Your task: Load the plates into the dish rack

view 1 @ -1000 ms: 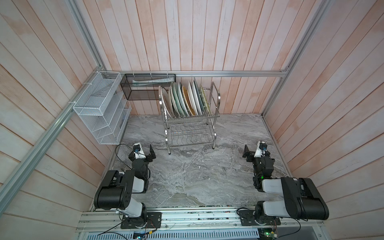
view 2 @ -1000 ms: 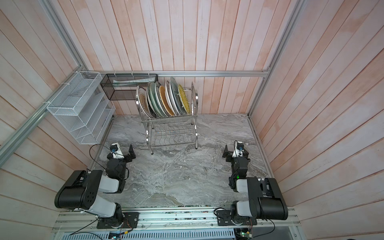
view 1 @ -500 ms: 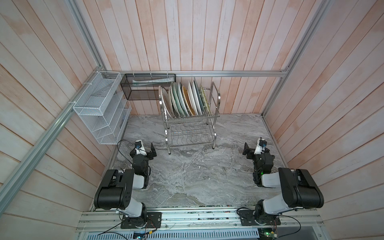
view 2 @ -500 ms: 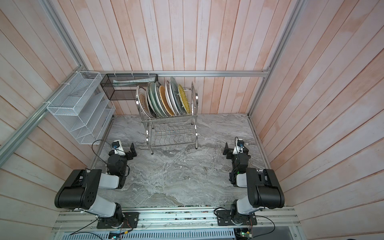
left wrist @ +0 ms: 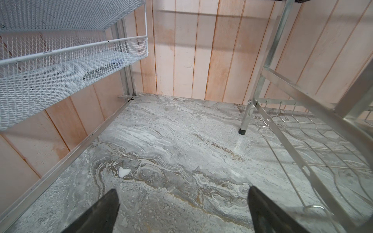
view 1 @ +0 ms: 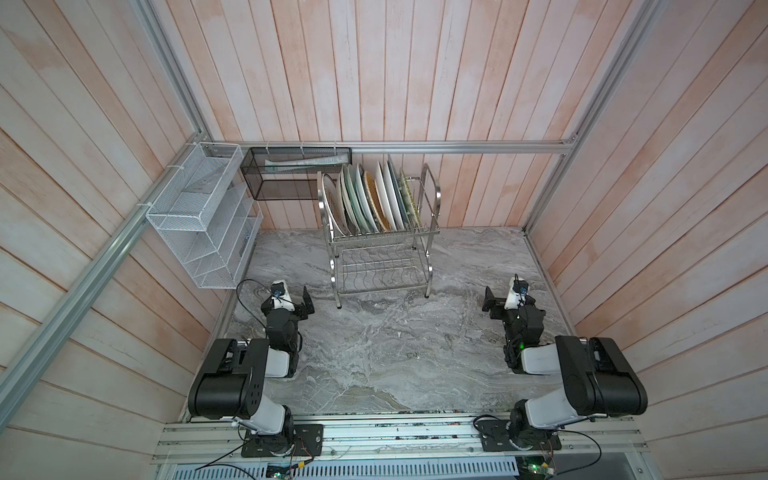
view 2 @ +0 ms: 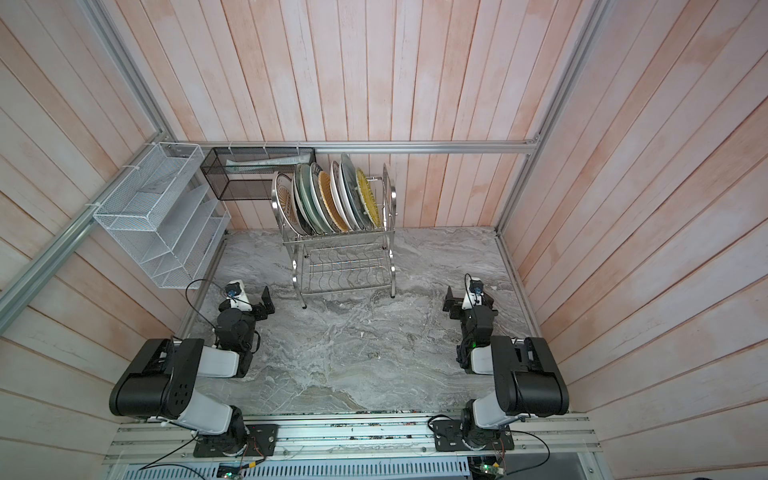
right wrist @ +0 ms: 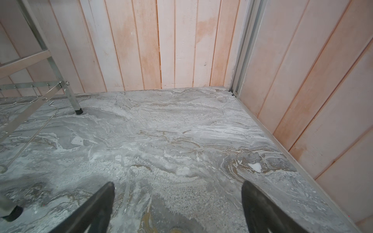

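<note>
The dish rack (view 1: 432,232) (view 2: 388,245), shiny steel with two tiers, stands at the back of the marble table in both top views. Several plates (view 1: 368,199) (view 2: 328,199) stand on edge in its upper tier: white, pale green, yellow woven and patterned ones. The lower tier shows only bare wire. My left gripper (view 1: 296,306) (view 2: 254,309) (left wrist: 182,190) hangs open and empty, low over the table, front-left of the rack. My right gripper (view 1: 503,306) (view 2: 464,309) (right wrist: 178,183), also open and empty, sits front-right of the rack. A rack leg (left wrist: 246,119) (right wrist: 75,100) shows in each wrist view.
A white mesh organiser (view 1: 208,224) (view 2: 162,224) (left wrist: 60,60) hangs on the left wall above my left gripper. A black mesh basket (view 1: 291,174) (view 2: 249,174) hangs on the back wall beside the rack. Wooden walls close in three sides of the marble table (view 1: 386,345).
Both arms have shifted only slightly, staying folded low near the table's front. Both grippers remain open, and the plates in the rack have not moved.
</note>
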Robot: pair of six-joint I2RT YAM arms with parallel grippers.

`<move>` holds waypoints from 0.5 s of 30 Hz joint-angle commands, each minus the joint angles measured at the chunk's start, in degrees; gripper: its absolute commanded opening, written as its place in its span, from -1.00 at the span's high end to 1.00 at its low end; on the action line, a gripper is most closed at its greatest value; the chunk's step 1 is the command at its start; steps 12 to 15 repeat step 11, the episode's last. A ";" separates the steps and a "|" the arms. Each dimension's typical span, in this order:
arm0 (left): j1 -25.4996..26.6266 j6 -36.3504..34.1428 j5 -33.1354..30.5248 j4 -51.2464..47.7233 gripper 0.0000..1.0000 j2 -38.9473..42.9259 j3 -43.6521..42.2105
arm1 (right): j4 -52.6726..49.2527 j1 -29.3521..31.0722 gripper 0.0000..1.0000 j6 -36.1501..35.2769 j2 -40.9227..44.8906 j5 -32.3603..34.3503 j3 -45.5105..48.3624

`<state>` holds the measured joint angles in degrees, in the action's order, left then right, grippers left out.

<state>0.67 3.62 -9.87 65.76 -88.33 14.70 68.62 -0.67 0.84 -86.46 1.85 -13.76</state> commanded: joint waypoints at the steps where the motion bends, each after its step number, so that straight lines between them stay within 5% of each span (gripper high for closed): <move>1: 0.16 -0.68 -0.72 -0.61 -1.00 -0.12 1.20 | 0.46 0.10 -0.95 -0.84 -0.47 1.74 0.05; 15: -0.21 -0.62 -0.02 -0.76 -1.00 -0.06 1.17 | 0.31 0.05 -0.95 -0.84 -0.47 1.36 -0.07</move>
